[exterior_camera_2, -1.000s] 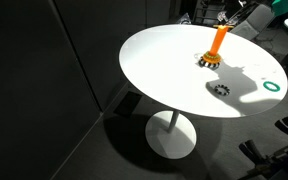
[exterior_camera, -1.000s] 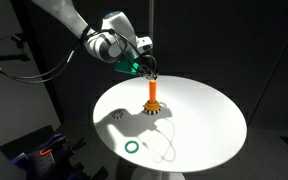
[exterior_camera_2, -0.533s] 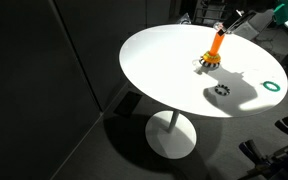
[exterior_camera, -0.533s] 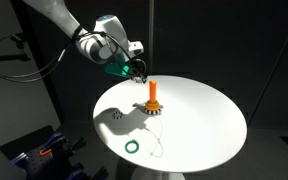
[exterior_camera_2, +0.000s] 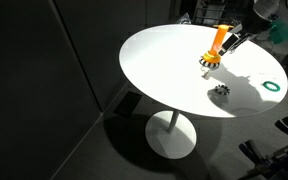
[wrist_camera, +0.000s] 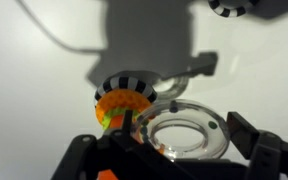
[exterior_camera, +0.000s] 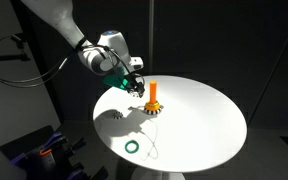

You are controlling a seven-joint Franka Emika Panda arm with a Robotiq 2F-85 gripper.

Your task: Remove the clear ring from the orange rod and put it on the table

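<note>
The orange rod stands upright on its striped round base near the middle of the white table; it shows in both exterior views. My gripper hangs just beside the rod, low over the table. In the wrist view the gripper is shut on the clear ring, held flat between both fingers. The ring is off the rod, next to it below its top, and above the table. In an exterior view the gripper is dark and the ring cannot be made out.
A solid green ring lies near the table's edge, also in an exterior view. A small dark-and-light speckled round piece lies on the table between rod and green ring. Dark floor and gear surround the table.
My gripper has moved from above the rod's top sideways and down to the rod's side, carrying the clear ring. The rod and green ring have not moved.
</note>
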